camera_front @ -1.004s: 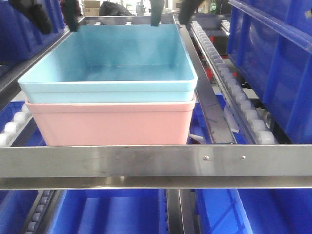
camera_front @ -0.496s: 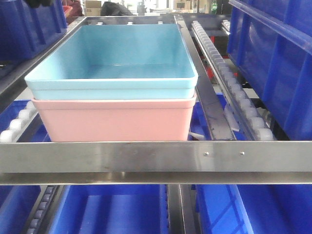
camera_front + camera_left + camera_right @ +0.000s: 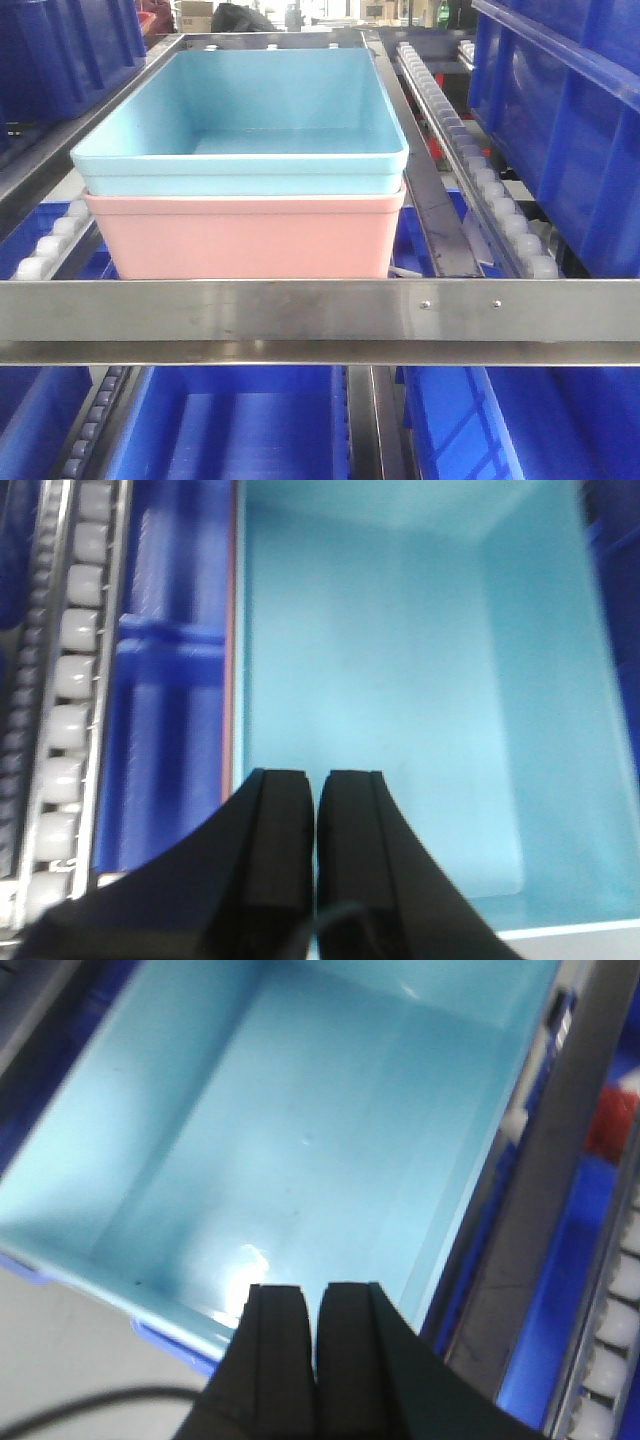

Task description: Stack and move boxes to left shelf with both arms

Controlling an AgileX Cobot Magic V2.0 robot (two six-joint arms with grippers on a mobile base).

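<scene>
Front view: blue box (image 3: pixel 240 120) nested in pink box (image 3: pixel 245 235) on the shelf, behind its front bar (image 3: pixel 320 320). Left gripper (image 3: pixel 316 790) and right gripper (image 3: pixel 316 1305) — fingers pressed together, empty — hover above; a clipped rim could skew the stack.

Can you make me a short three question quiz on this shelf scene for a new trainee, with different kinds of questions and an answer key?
1. True or false: the light blue box sits nested in the pink box.
2. Multiple choice: the stacked boxes rest on A) the floor, B) the steel shelf behind its front bar, C) a dark blue bin.
3. Short answer: how do the fingers of the left gripper and right gripper stand, and do they hold anything?

Key:
1. True.
2. B.
3. Both pairs are shut, nearly touching, with nothing between them; each hangs above the light blue box.
</scene>
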